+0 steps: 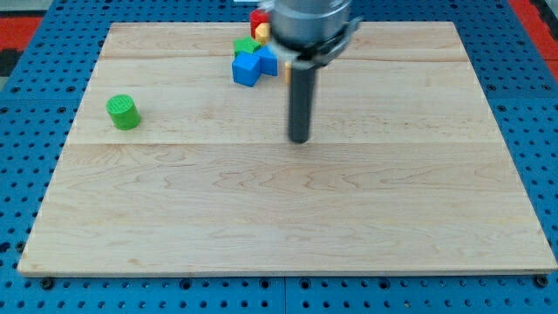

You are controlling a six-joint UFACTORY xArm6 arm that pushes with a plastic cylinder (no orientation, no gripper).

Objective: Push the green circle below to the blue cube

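The green circle [124, 112], a short green cylinder, stands alone at the left of the wooden board [288, 218]. The blue cube [248, 70] lies near the board's top middle, in a cluster with another blue block [268, 60], a green block [246, 44], a red block [259, 17] and a yellow block [261, 31]. My tip [299, 139] rests on the board below and to the right of the cluster, far to the right of the green circle. It touches no block.
The arm's grey head [309, 22] hangs over the top middle and hides part of the cluster. An orange-yellow sliver [285, 71] shows beside the rod. Blue pegboard [26, 105] surrounds the board.
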